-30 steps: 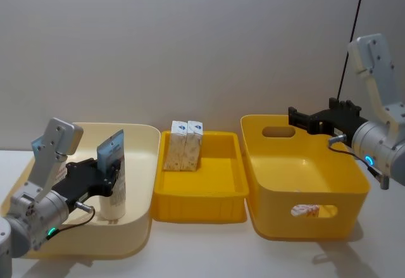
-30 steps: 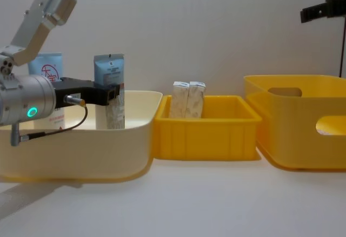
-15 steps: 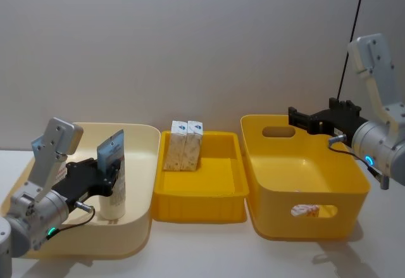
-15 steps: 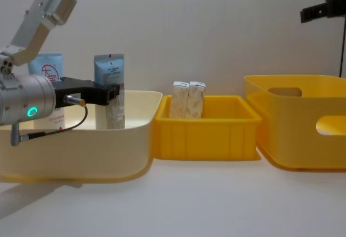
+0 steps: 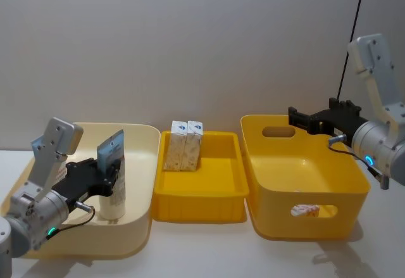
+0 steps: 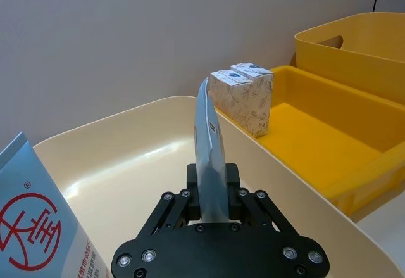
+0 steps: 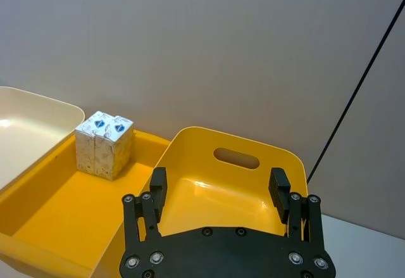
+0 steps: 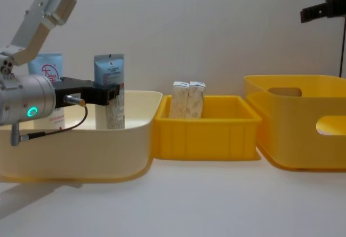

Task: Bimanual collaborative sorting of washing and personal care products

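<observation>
The left gripper (image 5: 107, 176) is clamped on an upright pale blue tube (image 5: 112, 163), while the right gripper (image 5: 295, 117) hangs with jaws apart above the deep yellow bin (image 5: 273, 216).

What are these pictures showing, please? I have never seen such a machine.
It is a robot with two arms, pictured from its head, its chest and each wrist. On a table stand a cream bin, a yellow tray and a large yellow bin. The left pincer is shut on a pale blue tube, upright in the cream bin, beside a tube with a red logo. Two patterned cartons stand in the tray. The right pincer hangs open above the large yellow bin.
</observation>
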`<state>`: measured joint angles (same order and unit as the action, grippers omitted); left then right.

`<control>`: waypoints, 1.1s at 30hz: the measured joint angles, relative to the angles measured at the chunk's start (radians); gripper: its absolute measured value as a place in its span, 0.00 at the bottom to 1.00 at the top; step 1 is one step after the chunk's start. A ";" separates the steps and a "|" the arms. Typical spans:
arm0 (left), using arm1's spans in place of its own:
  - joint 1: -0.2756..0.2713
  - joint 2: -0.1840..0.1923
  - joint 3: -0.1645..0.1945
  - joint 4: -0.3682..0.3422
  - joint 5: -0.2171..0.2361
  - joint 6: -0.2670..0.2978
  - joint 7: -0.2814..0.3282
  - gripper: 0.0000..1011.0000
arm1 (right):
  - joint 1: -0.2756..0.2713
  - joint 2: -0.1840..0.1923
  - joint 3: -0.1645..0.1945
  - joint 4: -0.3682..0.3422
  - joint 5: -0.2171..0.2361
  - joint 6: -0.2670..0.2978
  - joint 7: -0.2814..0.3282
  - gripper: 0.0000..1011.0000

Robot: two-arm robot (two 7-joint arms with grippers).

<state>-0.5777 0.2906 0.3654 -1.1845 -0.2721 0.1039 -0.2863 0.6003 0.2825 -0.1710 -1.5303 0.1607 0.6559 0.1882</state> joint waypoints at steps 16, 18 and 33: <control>0.000 0.000 -0.001 -0.001 0.000 0.000 0.000 0.23 | 0.000 0.000 0.000 0.000 0.000 0.000 0.000 0.99; 0.001 0.000 -0.001 -0.001 0.001 0.000 0.000 0.23 | 0.000 0.000 0.000 0.000 0.000 0.000 0.000 0.99; -0.002 -0.009 -0.018 -0.026 0.002 -0.065 -0.019 0.23 | 0.000 0.000 0.000 0.000 0.000 0.000 0.000 0.99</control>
<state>-0.5801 0.2815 0.3475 -1.2106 -0.2704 0.0394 -0.3052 0.6003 0.2824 -0.1710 -1.5304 0.1607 0.6559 0.1881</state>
